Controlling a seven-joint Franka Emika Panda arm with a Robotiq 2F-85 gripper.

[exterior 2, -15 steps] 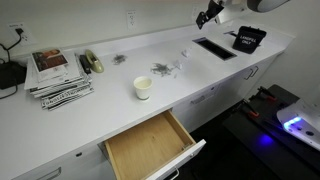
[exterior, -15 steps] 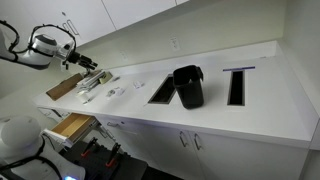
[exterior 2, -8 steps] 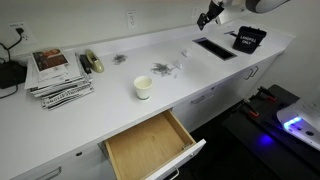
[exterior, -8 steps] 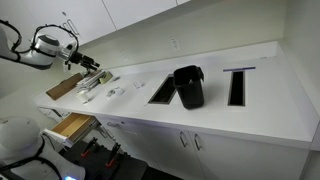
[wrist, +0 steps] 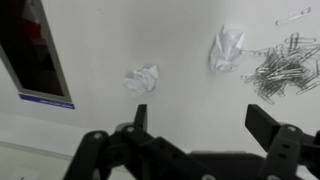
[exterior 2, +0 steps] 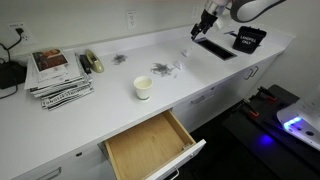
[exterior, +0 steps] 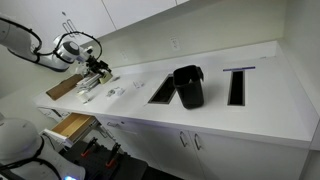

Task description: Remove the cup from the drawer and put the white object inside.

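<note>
The drawer (exterior 2: 150, 143) stands pulled open below the counter's front edge, its light-brown wooden box empty; it also shows in an exterior view (exterior: 72, 125). The cup (exterior 2: 143, 87), a white paper cup, stands upright on the counter behind the drawer. Two crumpled white objects lie on the counter in the wrist view (wrist: 142, 79) (wrist: 228, 45), next to a pile of paper clips (wrist: 280, 65). My gripper (wrist: 203, 120) is open and empty, hovering above the counter close to the crumpled pieces. It shows in both exterior views (exterior: 100, 68) (exterior 2: 203, 27).
A rectangular cutout (exterior 2: 214, 47) opens in the counter beside the gripper; it also shows in the wrist view (wrist: 35, 50). A black bin (exterior: 188, 85) stands between two cutouts. A stack of magazines (exterior 2: 58, 75) and a wall socket (exterior 2: 131, 17) are further along.
The arm has swung in toward the wall and lowered, bringing the gripper over the counter near the crumpled white pieces. The cup and the drawer have not moved.
</note>
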